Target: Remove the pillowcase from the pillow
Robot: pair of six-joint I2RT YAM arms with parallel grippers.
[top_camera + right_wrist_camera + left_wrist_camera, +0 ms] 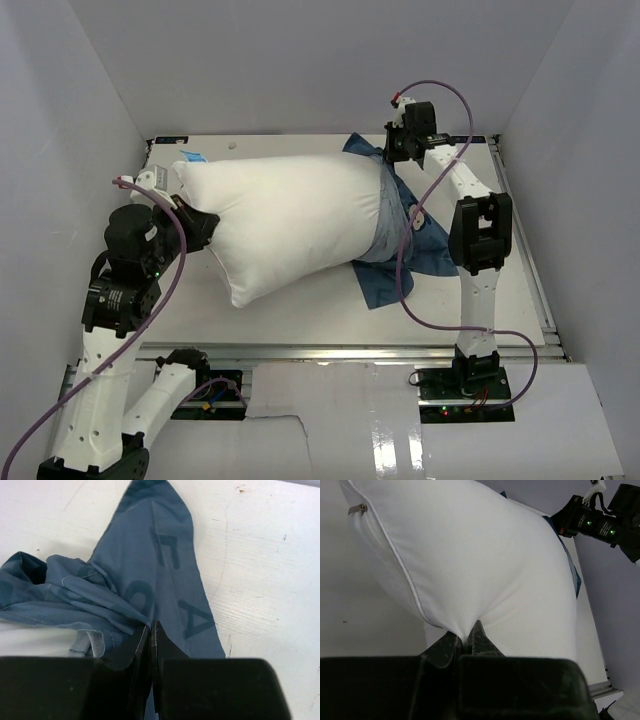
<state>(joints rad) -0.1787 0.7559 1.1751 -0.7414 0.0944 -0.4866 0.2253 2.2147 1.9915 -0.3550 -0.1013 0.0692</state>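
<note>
The left end effector point(467, 639) is closed almost fully, its jaws pinching a pucker of the pillow point(485, 565) at the lower centre of its wrist view. In the overhead view this grip sits at the pillow's left end, middle left of the frame. The hold looks meant to anchor the pillow.

The right end effector point(151, 628) is shut tight on a fold of the pillowcase point(165, 570), at the upper right of the overhead frame, near the far edge of the surface point(300, 315). The pillowcase appears bunched around the pillow's right end only, with the rest trailing flat on the surface toward the lower right. Most of the white pillow lies bare across the centre.

With the grips at opposite ends, pulling them apart should slide the last of the case off. The task seems nearly finished.
</note>
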